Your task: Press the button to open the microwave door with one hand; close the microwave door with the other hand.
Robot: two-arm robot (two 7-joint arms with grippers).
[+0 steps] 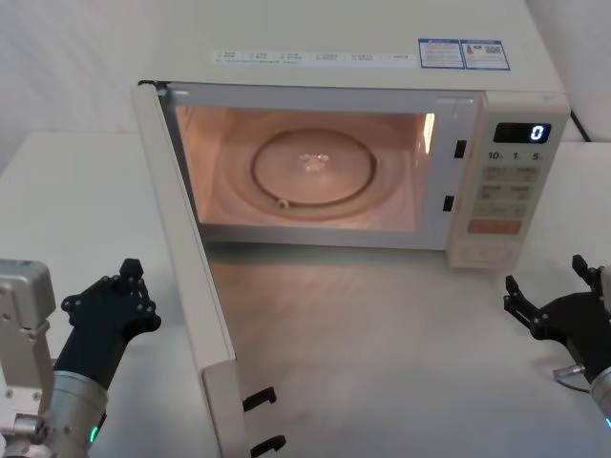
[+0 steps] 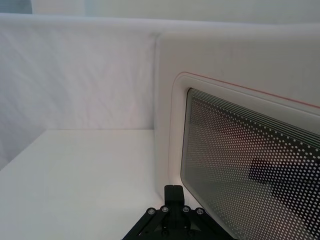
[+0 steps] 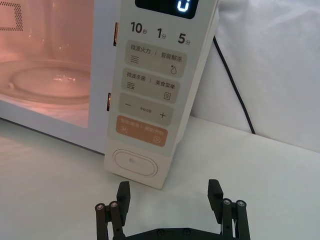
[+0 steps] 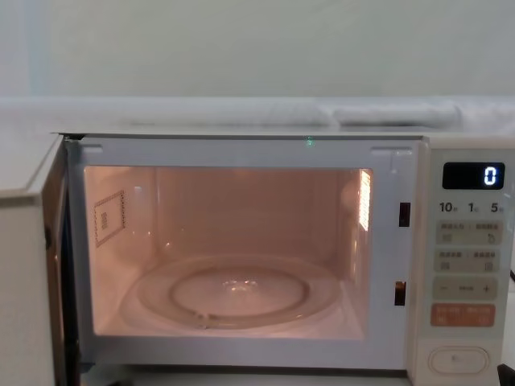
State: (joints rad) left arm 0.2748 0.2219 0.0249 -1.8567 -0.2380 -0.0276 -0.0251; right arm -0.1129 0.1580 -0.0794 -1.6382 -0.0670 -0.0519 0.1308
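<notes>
A: The microwave is cream-white, its cavity glowing pinkish-orange around a clear glass turntable.

B: And the microwave door?

A: Cream, with a thin pink outline around a dark window dotted white.

B: The control strip?

A: Black display with a blue-white 0; below it beige keys, an orange key, then the cream button.

White table — bearing the microwave, door swung open.

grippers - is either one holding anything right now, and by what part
Nothing is held. The left gripper sits outside the open microwave door; the right gripper is open, short of the button.
</notes>
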